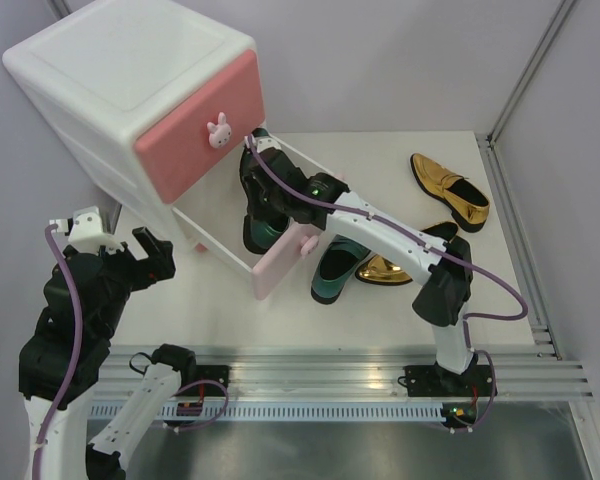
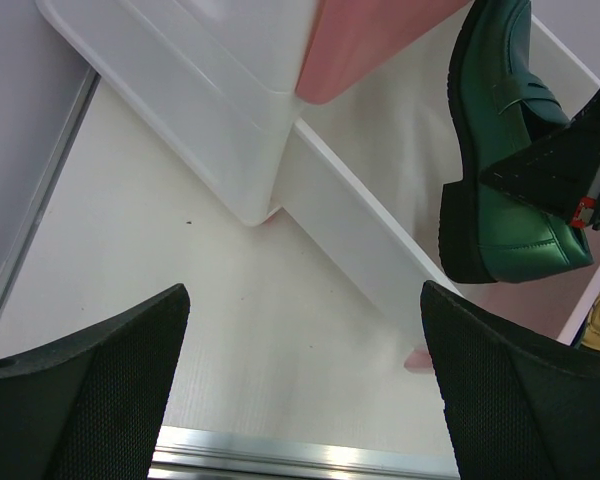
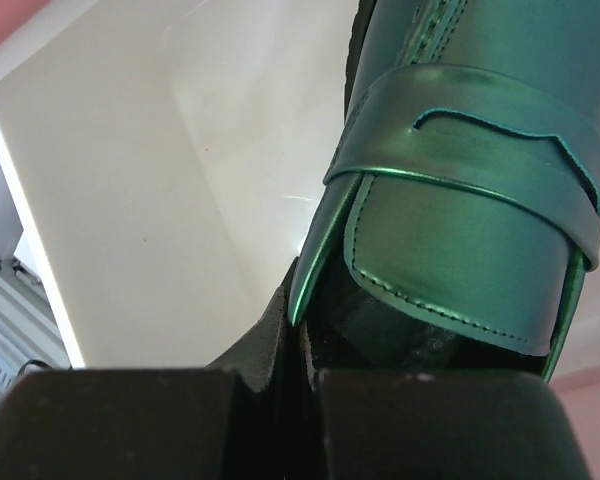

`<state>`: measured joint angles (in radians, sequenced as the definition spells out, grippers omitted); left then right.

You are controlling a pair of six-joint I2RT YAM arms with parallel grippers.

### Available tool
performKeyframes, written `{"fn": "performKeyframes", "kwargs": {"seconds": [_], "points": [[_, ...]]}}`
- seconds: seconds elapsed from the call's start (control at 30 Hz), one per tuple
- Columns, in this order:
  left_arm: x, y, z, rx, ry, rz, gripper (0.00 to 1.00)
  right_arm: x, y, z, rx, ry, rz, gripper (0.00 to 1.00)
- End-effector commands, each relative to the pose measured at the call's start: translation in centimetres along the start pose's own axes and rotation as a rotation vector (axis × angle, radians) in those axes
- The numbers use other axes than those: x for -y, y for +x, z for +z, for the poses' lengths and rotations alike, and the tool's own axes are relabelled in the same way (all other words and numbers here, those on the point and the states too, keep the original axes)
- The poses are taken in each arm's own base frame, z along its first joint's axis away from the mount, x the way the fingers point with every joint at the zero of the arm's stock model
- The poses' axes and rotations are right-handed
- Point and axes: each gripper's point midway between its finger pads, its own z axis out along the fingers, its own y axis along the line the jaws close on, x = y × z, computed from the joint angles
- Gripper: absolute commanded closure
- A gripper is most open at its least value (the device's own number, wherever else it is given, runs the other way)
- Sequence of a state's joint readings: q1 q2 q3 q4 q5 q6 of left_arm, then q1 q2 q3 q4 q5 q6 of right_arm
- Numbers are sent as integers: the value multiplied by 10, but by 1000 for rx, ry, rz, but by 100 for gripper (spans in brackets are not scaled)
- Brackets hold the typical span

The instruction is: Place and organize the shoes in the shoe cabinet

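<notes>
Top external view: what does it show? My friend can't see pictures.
The right pincer holds a glossy dark green loafer in the pulled-out lower drawer of a white and pink plastic shoe cabinet. Another green loafer and two shiny gold loafers lie on the table; the left pincer is open nearby.
</notes>
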<state>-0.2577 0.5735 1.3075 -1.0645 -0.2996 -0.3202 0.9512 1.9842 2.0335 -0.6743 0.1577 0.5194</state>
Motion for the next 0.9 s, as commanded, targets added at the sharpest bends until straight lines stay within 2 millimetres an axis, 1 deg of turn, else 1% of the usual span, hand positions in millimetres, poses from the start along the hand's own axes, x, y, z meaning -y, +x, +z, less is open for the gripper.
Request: {"fn": "performKeyframes", "kwargs": {"seconds": [0.0, 0.07, 0.17, 0.3, 0.37, 0.43, 0.47, 0.53, 0.57, 0.63, 0.67, 0.83, 0.87], "points": [[-4, -3, 0, 16, -19, 25, 0, -25, -9, -11, 3, -123, -1, 99], [-5, -4, -1, 19, -23, 25, 0, -29, -4, -15, -17, -138, -7, 100], [-6, -4, 0, 17, -28, 32, 0, -35, -4, -23, -29, -168, -12, 100], [-6, -4, 2, 15, -29, 33, 0, -34, -4, -20, -34, -164, -19, 100], [-6, -3, 2, 15, -29, 33, 0, -34, -6, -16, -20, -168, -62, 100], [-6, -3, 3, 15, -30, 36, 0, -28, -10, -10, 9, -139, -110, 100], [-6, -3, 3, 14, -31, 38, 0, -25, -14, -8, 27, -139, -179, 99], [-7, -3, 2, 14, -32, 41, 0, -17, -21, -3, 57, -109, -256, 100], [-7, -3, 2, 17, -31, 41, 0, -14, -25, -2, 76, -102, -331, 100], [-8, -2, 1, 19, -34, 42, 0, 0, -34, 0, 100, -64, -401, 100], [-8, -2, 0, 22, -33, 40, 0, 8, -38, 3, 106, -49, -474, 99], [-12, -1, -2, 26, -43, 45, 0, 41, -41, 10, 91, 4, -636, 99], [-12, -1, -2, 27, -46, 47, 0, 46, -36, 13, 73, 5, -653, 99]]}}
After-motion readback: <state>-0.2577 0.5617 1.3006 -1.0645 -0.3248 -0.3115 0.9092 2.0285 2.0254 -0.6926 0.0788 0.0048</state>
